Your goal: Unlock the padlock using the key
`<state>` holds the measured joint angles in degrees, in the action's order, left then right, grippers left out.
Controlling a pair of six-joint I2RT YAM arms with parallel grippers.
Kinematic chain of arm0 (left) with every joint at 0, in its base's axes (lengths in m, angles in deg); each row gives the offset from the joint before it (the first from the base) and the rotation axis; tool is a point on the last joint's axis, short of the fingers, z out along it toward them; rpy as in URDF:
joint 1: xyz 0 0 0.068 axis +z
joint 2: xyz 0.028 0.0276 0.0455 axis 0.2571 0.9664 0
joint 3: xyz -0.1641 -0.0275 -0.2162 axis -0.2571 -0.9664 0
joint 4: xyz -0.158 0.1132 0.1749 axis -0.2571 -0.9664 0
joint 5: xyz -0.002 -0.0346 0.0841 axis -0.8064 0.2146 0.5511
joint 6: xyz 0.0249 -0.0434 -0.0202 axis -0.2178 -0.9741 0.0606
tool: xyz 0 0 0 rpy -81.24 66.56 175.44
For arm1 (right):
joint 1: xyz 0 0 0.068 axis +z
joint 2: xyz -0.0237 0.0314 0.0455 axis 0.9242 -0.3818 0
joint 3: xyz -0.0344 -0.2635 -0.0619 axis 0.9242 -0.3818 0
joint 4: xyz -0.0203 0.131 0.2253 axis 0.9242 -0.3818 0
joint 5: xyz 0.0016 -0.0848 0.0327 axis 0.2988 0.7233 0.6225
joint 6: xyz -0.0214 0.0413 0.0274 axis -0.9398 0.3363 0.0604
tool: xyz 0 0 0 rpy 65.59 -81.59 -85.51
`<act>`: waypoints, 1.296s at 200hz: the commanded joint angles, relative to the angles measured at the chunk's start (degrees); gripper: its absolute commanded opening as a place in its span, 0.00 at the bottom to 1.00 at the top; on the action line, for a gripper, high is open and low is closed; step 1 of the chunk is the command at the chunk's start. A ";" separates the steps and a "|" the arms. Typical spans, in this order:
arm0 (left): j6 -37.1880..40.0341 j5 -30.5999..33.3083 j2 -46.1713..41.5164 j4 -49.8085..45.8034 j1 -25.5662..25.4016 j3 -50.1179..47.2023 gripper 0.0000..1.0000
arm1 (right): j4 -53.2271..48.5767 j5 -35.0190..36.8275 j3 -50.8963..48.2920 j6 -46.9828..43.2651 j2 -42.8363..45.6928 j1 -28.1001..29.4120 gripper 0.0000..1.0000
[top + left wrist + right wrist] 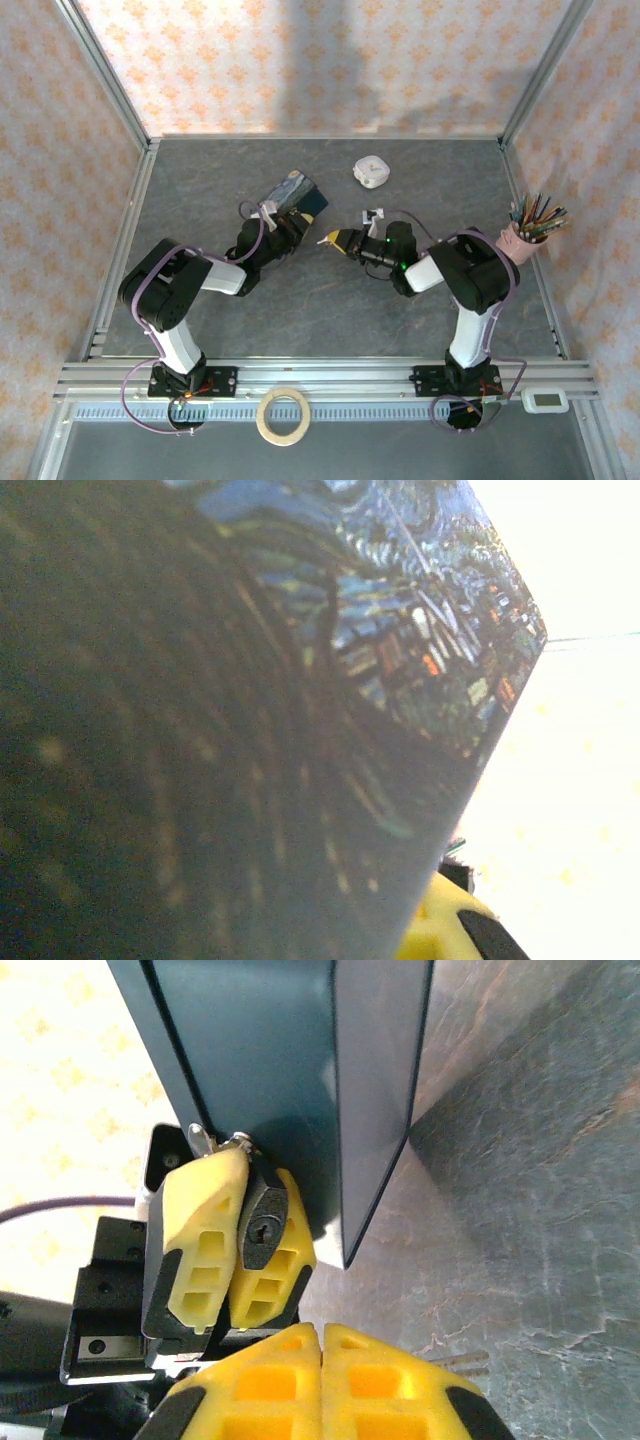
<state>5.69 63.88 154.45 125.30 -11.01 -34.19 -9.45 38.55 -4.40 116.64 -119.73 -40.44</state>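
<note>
The padlock [262, 1225], small and dark, has its keyhole facing the right wrist camera. My left gripper [245, 1165] is shut on it, close against the blue painted tin [290, 1060]. Its thin shackle [213, 1140] pokes out past the yellow fingertips. My right gripper [321, 1335] points at the keyhole from a short way off, with its pads pressed together and the key held between them. A thin toothed grey shaft, part of the key [462, 1359], sticks out from behind its right finger, low over the table. From above, left gripper [288, 226] and right gripper [330, 240] face each other.
The blue tin [295, 195] lies behind the left gripper, and its painted side [300, 680] is close to the left wrist camera. A white rounded case [371, 171] sits behind it, a pink cup of pencils [528, 238] at the right, and a tape roll [283, 415] on the near rail.
</note>
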 commanded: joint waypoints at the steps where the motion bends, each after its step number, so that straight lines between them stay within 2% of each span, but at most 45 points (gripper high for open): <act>1: -2.46 4.70 -3.05 5.76 -0.87 -1.23 0.00 | 4.30 6.63 -1.95 4.66 2.78 0.20 0.00; 33: -2.47 5.87 -2.94 7.72 -1.76 -1.62 0.00 | 5.72 15.99 -3.93 12.13 5.90 2.81 0.00; 70: -3.15 6.16 -1.57 10.02 -2.65 -1.42 0.00 | 4.46 25.02 -4.07 14.94 9.22 5.39 0.00; 159: -3.70 6.79 -0.74 11.17 -3.75 -1.01 0.00 | 9.23 25.93 -1.43 18.79 3.01 7.38 0.00; 259: -4.04 6.92 -0.56 11.77 -4.12 -1.00 0.00 | 10.64 26.79 -0.11 18.84 0.11 8.21 0.00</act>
<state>1.69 69.87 153.75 130.43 -14.53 -35.70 -2.06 64.18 -6.22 135.18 -118.51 -32.81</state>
